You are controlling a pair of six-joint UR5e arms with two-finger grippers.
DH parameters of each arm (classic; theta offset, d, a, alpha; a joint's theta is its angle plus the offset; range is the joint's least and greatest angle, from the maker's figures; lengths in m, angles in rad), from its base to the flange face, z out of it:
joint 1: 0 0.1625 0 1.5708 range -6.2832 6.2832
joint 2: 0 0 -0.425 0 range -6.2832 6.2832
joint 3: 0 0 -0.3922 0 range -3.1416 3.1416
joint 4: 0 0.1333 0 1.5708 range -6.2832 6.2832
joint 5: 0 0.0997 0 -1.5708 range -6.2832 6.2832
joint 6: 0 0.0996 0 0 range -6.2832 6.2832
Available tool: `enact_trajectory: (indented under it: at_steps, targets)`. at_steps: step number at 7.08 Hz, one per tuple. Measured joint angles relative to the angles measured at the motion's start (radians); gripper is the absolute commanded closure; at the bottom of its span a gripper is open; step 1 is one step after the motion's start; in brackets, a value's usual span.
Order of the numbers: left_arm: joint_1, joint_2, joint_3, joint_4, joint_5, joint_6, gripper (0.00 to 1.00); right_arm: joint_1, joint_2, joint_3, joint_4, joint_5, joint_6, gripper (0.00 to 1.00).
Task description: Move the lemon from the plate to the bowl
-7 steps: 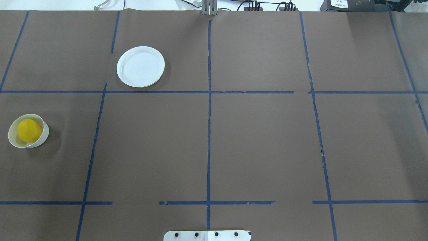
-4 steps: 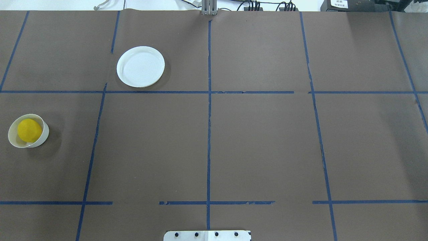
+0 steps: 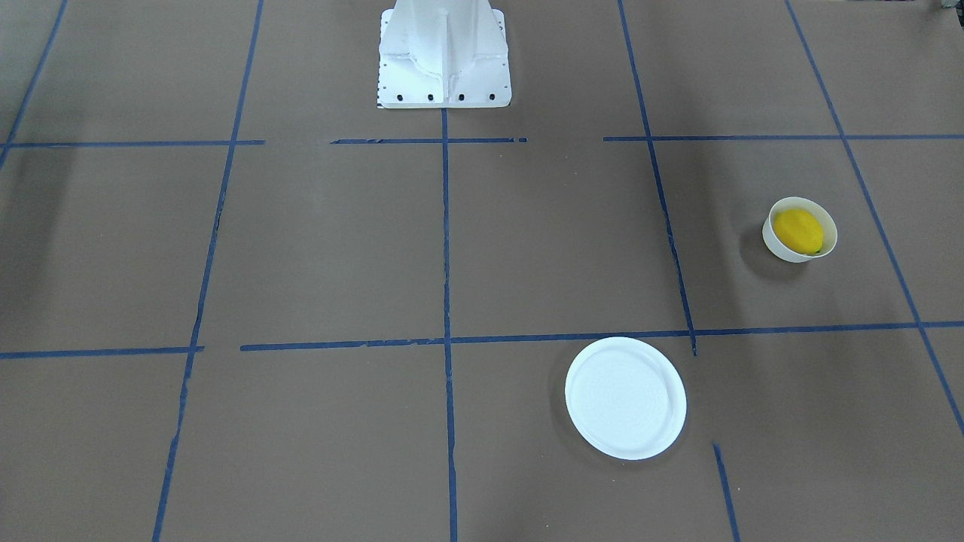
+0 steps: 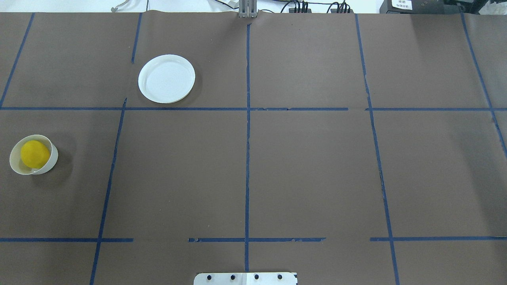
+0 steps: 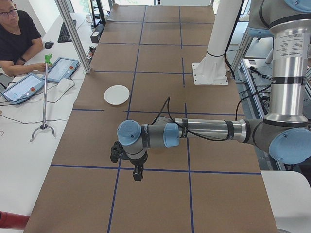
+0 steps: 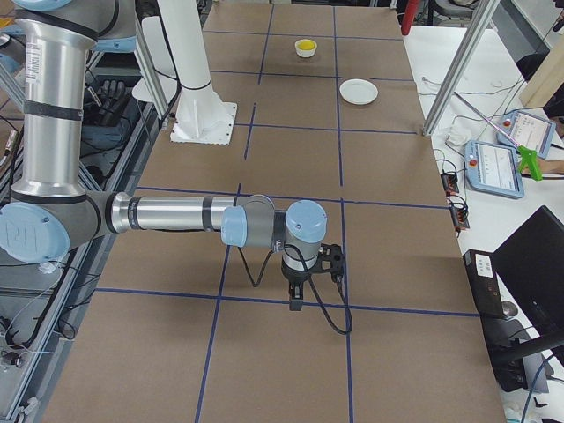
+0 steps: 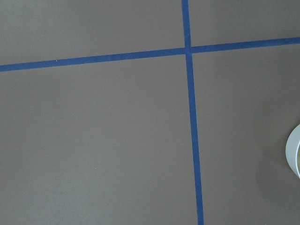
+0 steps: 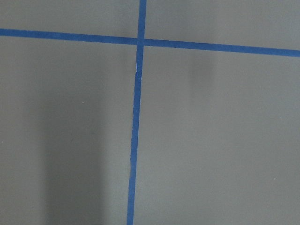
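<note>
The yellow lemon [image 4: 35, 154] lies inside the small white bowl [image 4: 16, 168] at the table's left edge; both also show in the front view, lemon [image 3: 798, 230] in bowl [image 3: 776, 245]. The flat white plate [image 4: 166, 78] stands bare at the back left, also in the front view [image 3: 625, 397]. My left gripper [image 5: 138, 174] hangs over the table on the near arm in the left side view; I cannot tell whether it is open. My right gripper [image 6: 295, 302] shows only in the right side view; I cannot tell its state. A white rim [image 7: 294, 157] shows at the left wrist view's right edge.
Brown paper with blue tape lines [image 4: 247, 158] covers the table. The robot's white base [image 3: 443, 53] stands at the near middle edge. An operator [image 5: 14, 34] sits beside the far table end with tablets [image 5: 60, 69] and a grabber stick [image 5: 44, 97].
</note>
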Motion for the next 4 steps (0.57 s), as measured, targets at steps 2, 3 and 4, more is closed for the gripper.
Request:
enact_trajectory:
  at_steps: [2,3,4]
  targets:
    - [0.0,-0.001,0.001,-0.014,0.0,-0.022,0.0,0.0,0.0,0.0,0.0,0.0,0.0,0.0]
    - [0.0,-0.002,0.001,-0.021,0.0,-0.047,0.0,0.0,0.0,0.0,0.0,0.0,0.0,0.0]
    - [0.0,-0.003,0.001,-0.023,0.0,-0.059,0.0,0.0,0.0,0.0,0.0,0.0,0.0,0.0]
